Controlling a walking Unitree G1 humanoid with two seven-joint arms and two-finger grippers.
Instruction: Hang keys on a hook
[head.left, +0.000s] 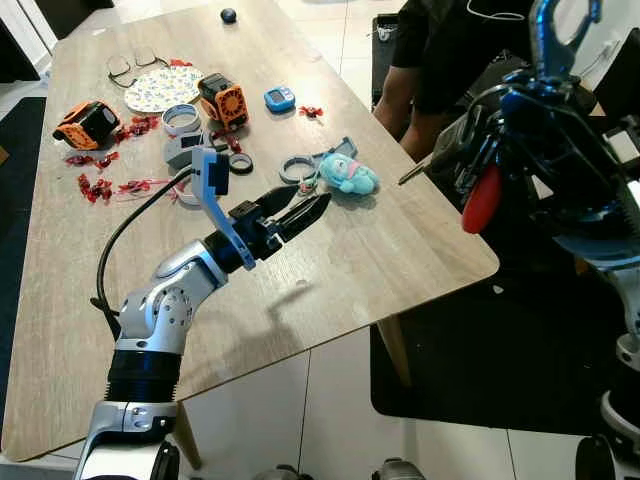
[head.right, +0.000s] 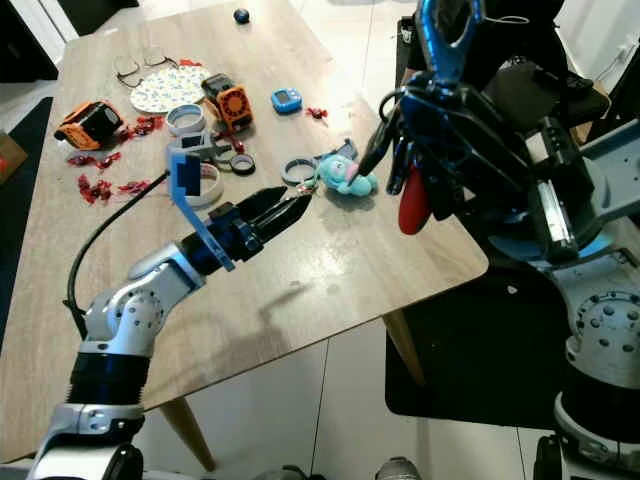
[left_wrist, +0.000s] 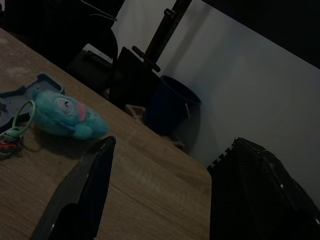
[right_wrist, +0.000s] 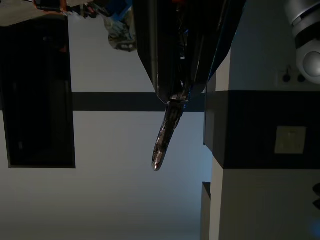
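Table: a light wooden table (head.left: 330, 290) with rounded corners, one leg showing under its near right corner
Floor: pale tiles, with a dark mat (head.left: 470, 370) under and beside the table's right end
Room: in the left wrist view a white wall and a dark blue bin (left_wrist: 170, 107) stand past the table's far edge; a person in black (head.left: 440, 50) sits at the table's right side
Clutter: at the far left of the table lie spectacles (head.left: 130, 63), a patterned round plate (head.left: 163, 88), two orange-and-black gadgets (head.left: 222, 100), a small blue timer (head.left: 280, 98), a roll of white tape (head.left: 181, 119) and scattered red wrappers (head.left: 100, 187)
Containers: the plate looks bare; the bin's inside is too dark to tell
Plush keyring: a turquoise soft toy (head.left: 349, 173) lies on the table beside a grey ring (head.left: 296, 169) and a grey-blue tray piece (left_wrist: 20, 92), just ahead of the left gripper
Left gripper: the left gripper (head.left: 312, 207) hovers low over the table's middle, pointing at the plush, fingers apart and holding nothing
Right gripper: the right gripper (head.right: 385, 150) is raised off the table's right edge; its fingers are closed on a blue carabiner (right_wrist: 165, 135) that juts from between them
Keys: a red fob (head.left: 482, 198) hangs about that same raised hand
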